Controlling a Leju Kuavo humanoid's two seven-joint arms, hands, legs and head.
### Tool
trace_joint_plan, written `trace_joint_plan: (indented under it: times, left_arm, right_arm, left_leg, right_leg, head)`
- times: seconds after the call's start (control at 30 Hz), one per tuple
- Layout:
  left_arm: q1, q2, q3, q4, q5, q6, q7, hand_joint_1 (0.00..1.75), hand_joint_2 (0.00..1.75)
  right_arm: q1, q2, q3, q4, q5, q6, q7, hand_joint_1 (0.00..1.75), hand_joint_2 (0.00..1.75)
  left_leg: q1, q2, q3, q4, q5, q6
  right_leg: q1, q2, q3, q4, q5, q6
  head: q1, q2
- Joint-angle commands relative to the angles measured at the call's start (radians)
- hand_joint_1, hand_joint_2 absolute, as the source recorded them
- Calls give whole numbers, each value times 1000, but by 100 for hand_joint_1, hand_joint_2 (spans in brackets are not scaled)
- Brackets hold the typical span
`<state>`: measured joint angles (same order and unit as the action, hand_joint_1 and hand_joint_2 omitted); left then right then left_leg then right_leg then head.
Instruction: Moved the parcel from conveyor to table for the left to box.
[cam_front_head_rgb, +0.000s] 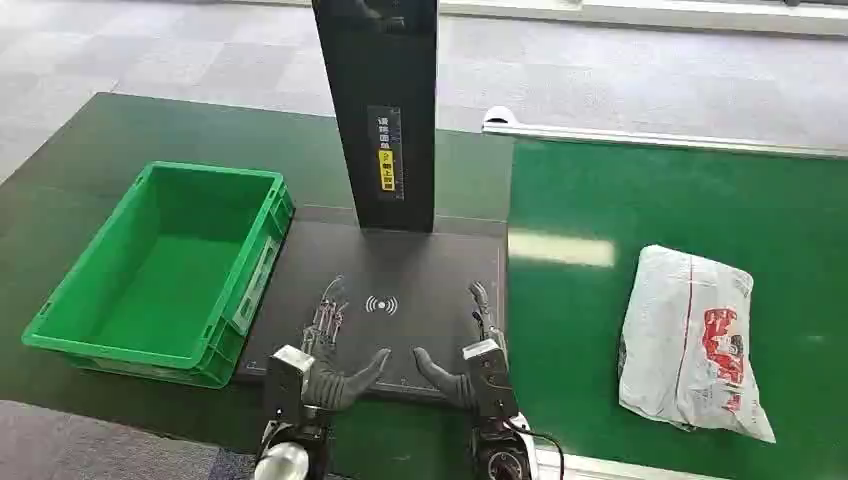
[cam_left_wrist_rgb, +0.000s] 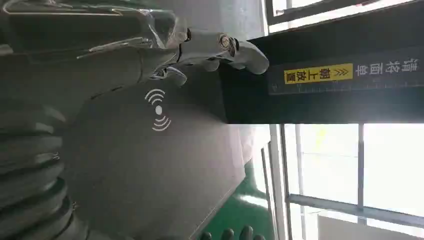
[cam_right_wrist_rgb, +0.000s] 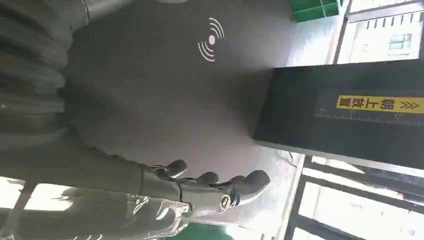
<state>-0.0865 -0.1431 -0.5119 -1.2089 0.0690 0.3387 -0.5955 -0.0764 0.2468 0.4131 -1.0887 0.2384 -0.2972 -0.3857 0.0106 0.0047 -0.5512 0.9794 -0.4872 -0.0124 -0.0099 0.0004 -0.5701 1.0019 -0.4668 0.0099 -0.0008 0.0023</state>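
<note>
Far left on the dark green desk (cam_front_head_rgb: 60, 150): an empty green box (cam_front_head_rgb: 165, 270), long side running near to far; just right of it, touching or nearly so, a black scanner pad (cam_front_head_rgb: 400, 270) with a white wireless mark (cam_front_head_rgb: 381, 304), and a black upright post (cam_front_head_rgb: 385, 110) with a yellow label (cam_front_head_rgb: 386, 168) at the pad's far edge; over the pad's near edge, left robot hand (cam_front_head_rgb: 325, 345) spread wide, fingers pointing away, thumb turned inward, holding nothing; beside it, right robot hand (cam_front_head_rgb: 478, 345) likewise wide and empty, thumb turned toward the left one; further right, on the brighter green conveyor (cam_front_head_rgb: 680, 200), the white parcel (cam_front_head_rgb: 690, 340) with red print, lying flat, well apart from both hands, near the conveyor's near edge.
</note>
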Motion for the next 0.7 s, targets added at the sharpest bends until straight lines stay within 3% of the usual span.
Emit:
trace_joint_plan:
  times: [0.03, 0.7]
  left_arm:
    - [-21, 14, -15, 53, 4, 0, 4, 0, 175]
    - [-21, 14, -15, 53, 4, 0, 4, 0, 175]
  right_arm:
    - [-27, -27, 13, 29, -4, -3, 3, 0, 175]
    - [-27, -27, 13, 29, -4, -3, 3, 0, 175]
  left_leg:
    - [0, -1, 3, -2, 1, 1]
    - [0, -1, 2, -2, 0, 1]
  right_leg:
    - [0, 0, 3, -3, 1, -1]
    - [0, -1, 3, -2, 0, 0]
  head:
    - [0, 0]
    - [0, 0]
